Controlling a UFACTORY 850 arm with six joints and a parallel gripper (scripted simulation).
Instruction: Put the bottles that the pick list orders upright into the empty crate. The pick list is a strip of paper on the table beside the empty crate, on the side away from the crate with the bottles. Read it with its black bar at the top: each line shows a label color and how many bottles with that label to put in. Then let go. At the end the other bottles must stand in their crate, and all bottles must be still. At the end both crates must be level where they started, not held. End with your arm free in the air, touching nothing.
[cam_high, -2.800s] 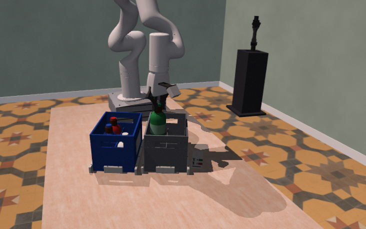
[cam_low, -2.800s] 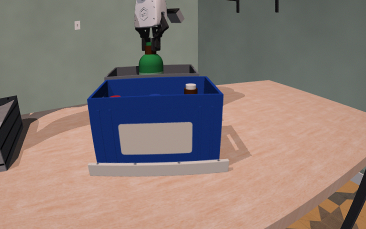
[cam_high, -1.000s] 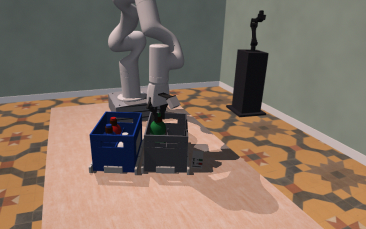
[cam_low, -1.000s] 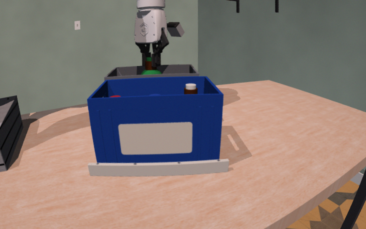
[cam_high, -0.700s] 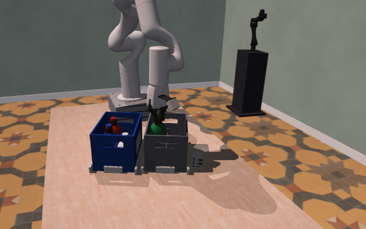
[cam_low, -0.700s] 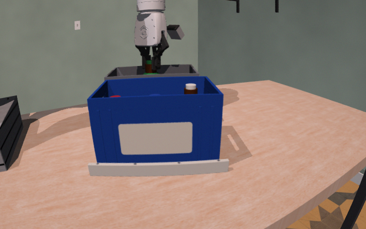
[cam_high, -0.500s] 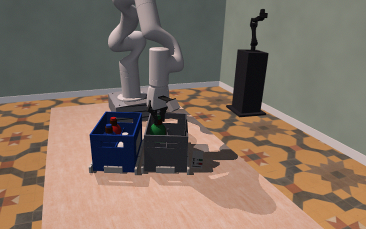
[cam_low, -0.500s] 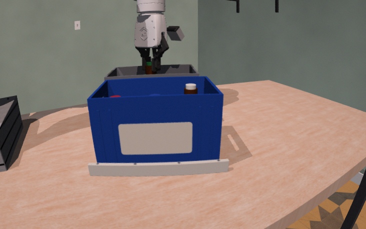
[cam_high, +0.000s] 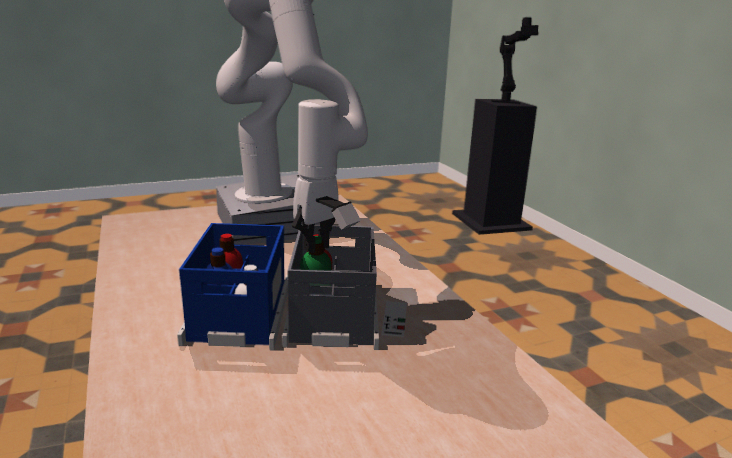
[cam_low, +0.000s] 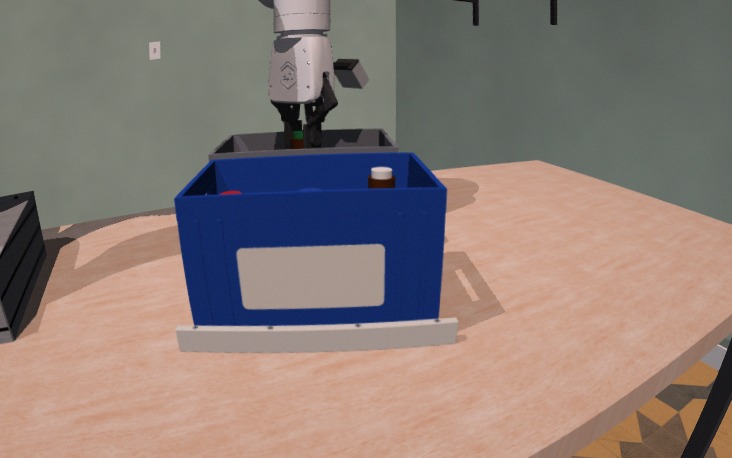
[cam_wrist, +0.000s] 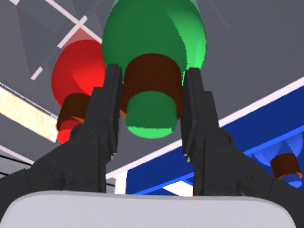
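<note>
arm: bent over, wrist pointing straight down | gripper (cam_high: 314, 231): clamped on green bottle's (cam_high: 316, 258) neck | bottle: upright inside grey crate (cam_high: 330, 302), mid-desk (cam_high: 161, 399)

Matt plastic, pale wood

The blue crate (cam_low: 323, 226) and grey crate (cam_high: 330, 302) look matt plastic; the counter (cam_low: 539, 270) shows pale wood grain.

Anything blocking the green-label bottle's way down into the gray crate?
Nothing visible does. The gripper holds the green-label bottle by its neck inside the gray crate; a red-label bottle stands beside it, off its path.
</note>
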